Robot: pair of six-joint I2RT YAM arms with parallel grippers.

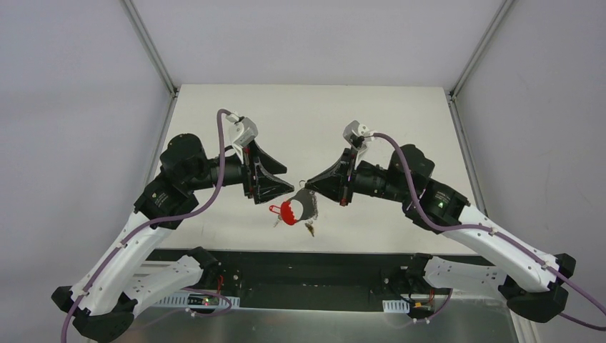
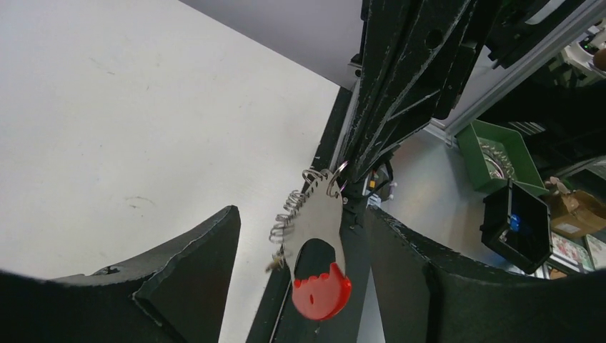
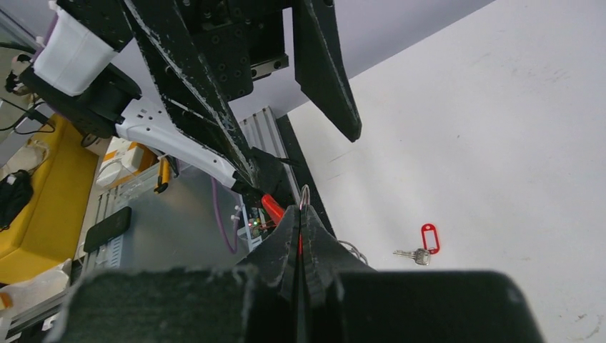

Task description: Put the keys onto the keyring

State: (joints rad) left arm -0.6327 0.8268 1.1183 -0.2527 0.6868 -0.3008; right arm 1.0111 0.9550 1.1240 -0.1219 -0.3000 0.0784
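A flat silvery plate (image 2: 320,218) with a red plastic end (image 2: 321,291) hangs in the air, with several wire rings of the keyring (image 2: 288,214) along its edge. My right gripper (image 1: 312,187) is shut on its top end, and a thin ring (image 3: 305,194) pokes out above the closed tips (image 3: 299,211). My left gripper (image 2: 304,214) is open, one finger on each side of the plate and clear of it. One of the keys (image 3: 413,253), with a red tag (image 3: 429,237), lies on the table. A small brassy key (image 1: 309,229) shows near the front edge.
The white table (image 1: 307,121) ends at a dark rail (image 1: 307,261) just in front of the arms. Off the table are a green bin (image 2: 500,153) and a black box (image 2: 518,225). Both arms (image 1: 179,179) meet over the table's front middle.
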